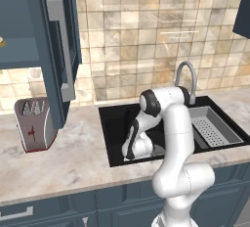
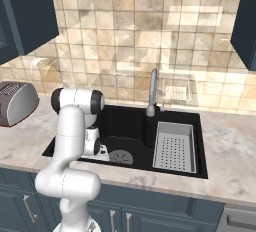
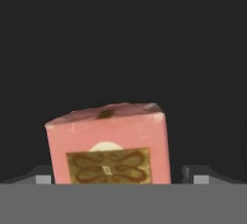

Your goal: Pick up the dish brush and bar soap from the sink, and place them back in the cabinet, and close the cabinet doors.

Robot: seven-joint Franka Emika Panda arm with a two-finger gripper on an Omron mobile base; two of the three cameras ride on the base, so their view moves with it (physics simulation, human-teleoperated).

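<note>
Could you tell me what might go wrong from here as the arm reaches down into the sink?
1. The bar soap sits tilted between the open pincer fingers; closing on its slanted faces could squeeze it out or twist it.
2. The pincer works low in the sink, so a further push down may jam the soap against the black floor.
3. The open cabinet door projects over the counter; lifting carelessly could strike it.
</note>
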